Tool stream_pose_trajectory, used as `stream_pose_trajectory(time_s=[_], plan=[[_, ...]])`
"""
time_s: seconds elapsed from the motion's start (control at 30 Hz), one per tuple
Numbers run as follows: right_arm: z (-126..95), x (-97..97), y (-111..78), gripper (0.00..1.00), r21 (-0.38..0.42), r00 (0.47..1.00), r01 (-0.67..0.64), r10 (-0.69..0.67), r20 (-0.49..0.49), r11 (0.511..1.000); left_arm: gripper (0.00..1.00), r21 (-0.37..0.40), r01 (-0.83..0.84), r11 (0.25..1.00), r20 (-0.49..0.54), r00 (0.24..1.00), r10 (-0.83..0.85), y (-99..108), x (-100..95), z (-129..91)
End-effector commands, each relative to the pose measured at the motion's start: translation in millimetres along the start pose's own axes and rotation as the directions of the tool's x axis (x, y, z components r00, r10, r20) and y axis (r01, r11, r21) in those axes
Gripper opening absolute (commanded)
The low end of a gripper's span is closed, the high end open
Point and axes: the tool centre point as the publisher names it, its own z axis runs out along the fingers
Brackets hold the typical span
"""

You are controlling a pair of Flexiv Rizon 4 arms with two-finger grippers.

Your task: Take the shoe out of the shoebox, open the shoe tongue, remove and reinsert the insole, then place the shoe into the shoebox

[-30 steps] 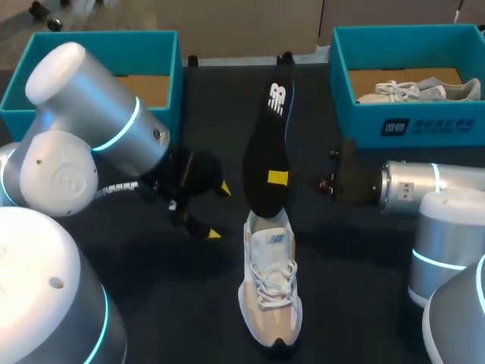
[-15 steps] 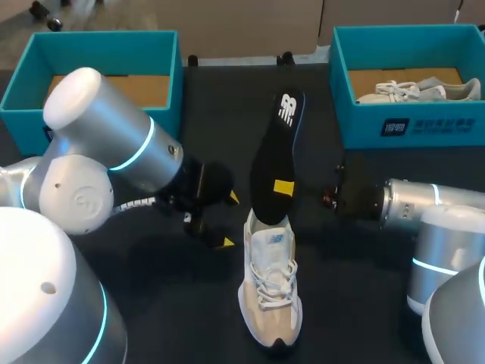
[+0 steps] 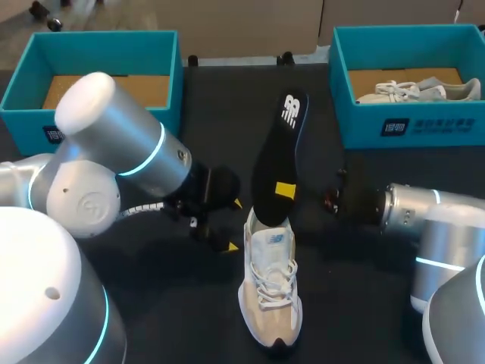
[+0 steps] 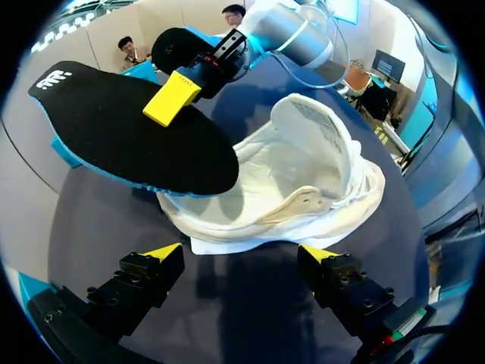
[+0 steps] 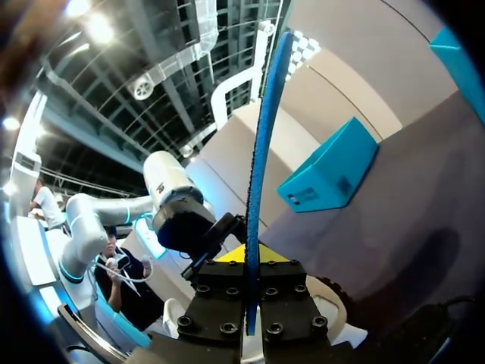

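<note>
Our right claw (image 3: 285, 189) clenches the black insole (image 3: 276, 152), tilted above the opening of the shoe (image 3: 270, 292) — our left claw (image 3: 232, 225) hangs released just beside that shoe's heel.

The insole (image 3: 277, 163) overhangs the mouth of the shoe (image 3: 270, 296); bare table (image 3: 170, 303) lies either side.

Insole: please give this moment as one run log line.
right hand: shut on insole, its lower end at shoe opening | left hand: open, beside shoe heel | shoe: on table
</note>
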Motion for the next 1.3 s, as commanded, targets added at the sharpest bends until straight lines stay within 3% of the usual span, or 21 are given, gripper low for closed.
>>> stream_pose_trajectory(time_s=[0.03, 0.37, 1.3], plan=[[-1, 3.3, -2.5, 0.0, -0.009, 1.0, 0.001, -0.001, 0.007, 1.0, 1.0, -0.003, 0.006, 1.0, 0.002, 1.0, -0.006, 1, -3.7, 8], [-1, 0.8, -6.4, 0.0, -0.018, 1.0, 0.002, -0.002, 0.002, 1.0, 1.0, -0.04, 0.017, 0.999, 0.018, 1.0, -0.016, -3, -7.8, 7], [-1, -1.4, -27.7, 0.0, 0.011, 0.999, 0.038, -0.038, -0.01, 0.999, 1.0, -0.03, -0.006, 1.0, 0.008, 1.0, 0.006, -7, -7.1, 9]])
